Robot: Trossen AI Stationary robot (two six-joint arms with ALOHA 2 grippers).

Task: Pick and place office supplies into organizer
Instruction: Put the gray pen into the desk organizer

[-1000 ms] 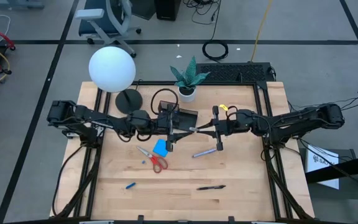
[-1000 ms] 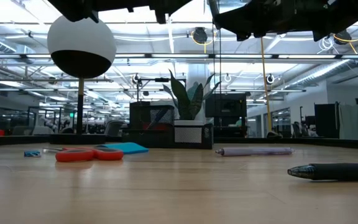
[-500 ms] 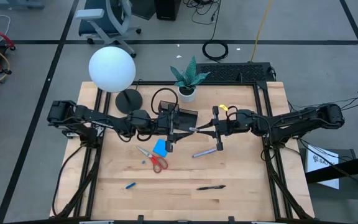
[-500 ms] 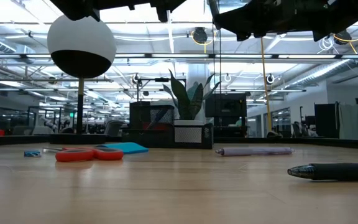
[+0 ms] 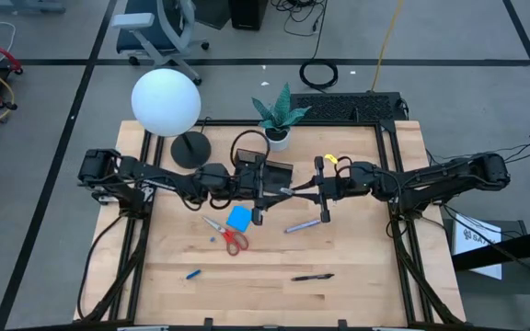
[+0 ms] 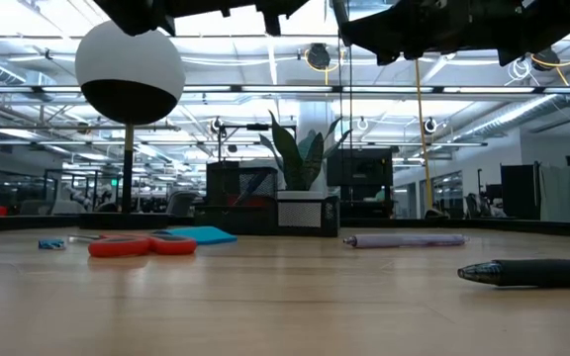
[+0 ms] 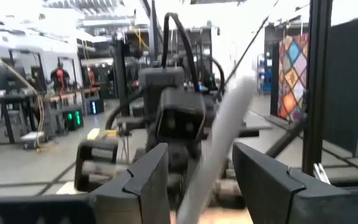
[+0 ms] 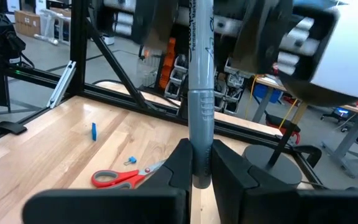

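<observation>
My right hand [image 8: 201, 163] pinches a grey pen [image 8: 200, 81] mid-frame above the tabletop [image 5: 357, 248], beside the organizer [image 5: 277, 172]. My left hand [image 7: 199, 180] is spread around its other end. Light, stiff, slick barrel; I'd grip mid-barrel.

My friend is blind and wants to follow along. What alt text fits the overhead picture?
Two dark robot arms meet over a wooden table, the left gripper and right gripper passing a grey pen beside a black organizer. Red-handled scissors, a blue note pad and more pens lie below.
</observation>
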